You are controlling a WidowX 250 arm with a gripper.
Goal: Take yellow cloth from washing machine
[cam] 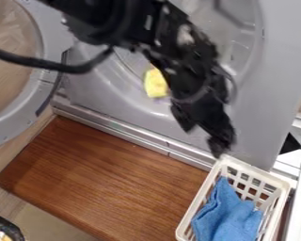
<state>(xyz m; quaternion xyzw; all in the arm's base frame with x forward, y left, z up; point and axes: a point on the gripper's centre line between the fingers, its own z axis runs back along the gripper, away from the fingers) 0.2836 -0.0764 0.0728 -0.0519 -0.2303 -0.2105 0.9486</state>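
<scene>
Brown wood of the table point(103, 179) spreads around seven o'clock, and above it the washing machine point(263, 113) stands open, its round door point(45, 87) swung out toward ten o'clock. My hand point(202, 140) hangs in front of the machine near four o'clock, its two fingers spread with nothing between them. The yellow cloth point(154, 84) lies in the drum opening, near the centre toward twelve, partly behind my arm.

From my fingers, the cloth is up at eleven o'clock, while they point down toward the white basket point(200, 196) at five. That is my first worry: I must back off and turn inward, and a careless swing could clip the basket's near corner, since the lower fingertip looks close to it. How far above it I am, I cannot tell.

My black cable point(46, 67) sags across from ten o'clock and might catch on the door's edge as I reach. At the drum, the raised lip could stop a finger before it gets under the cloth. Soft and small, the cloth may slide deeper if I push rather than pinch, or slip out if I take only a fold. Dropping too early would put me on the blue cloth point(225, 216) instead.
</scene>
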